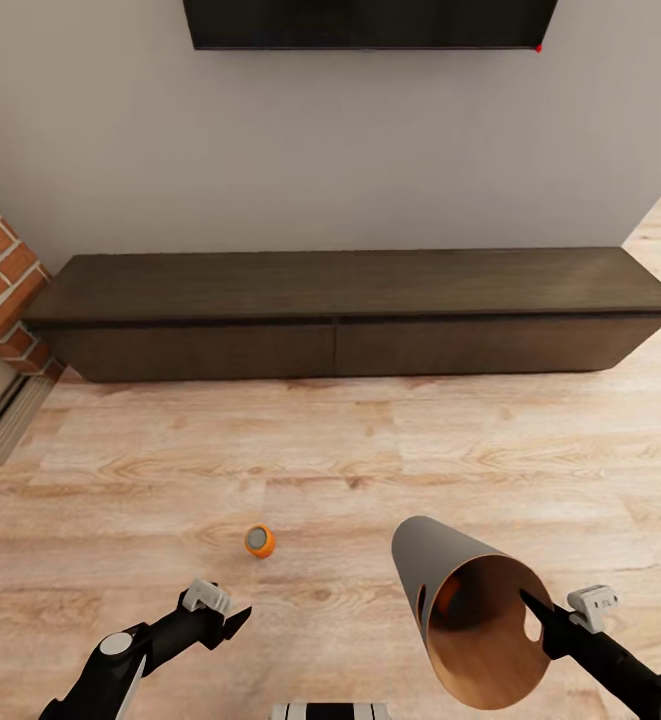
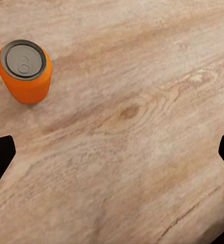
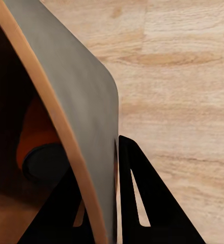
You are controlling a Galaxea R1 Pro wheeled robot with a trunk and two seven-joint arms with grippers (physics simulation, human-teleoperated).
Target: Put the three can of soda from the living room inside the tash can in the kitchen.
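An orange can of soda (image 1: 259,541) with a grey top stands upright on the wood floor, also seen from above (image 2: 24,71). My left gripper (image 1: 232,623) hovers just short of it, open, its fingers spread wide (image 2: 112,157) and the can off to one side of the gap. My right gripper (image 1: 542,620) is shut on the rim of the tash can (image 1: 440,580), which hangs tilted above the floor with its copper mouth toward me. One finger is inside and one outside the grey wall (image 3: 86,101). A second orange can (image 1: 448,597) lies inside the bin (image 3: 38,137).
A long, low dark wood console (image 1: 350,310) runs along the grey wall ahead, under a black TV (image 1: 370,22). A brick fireplace corner (image 1: 0,270) stands at the left. Light wood floor (image 1: 370,460) stretches between me and the console.
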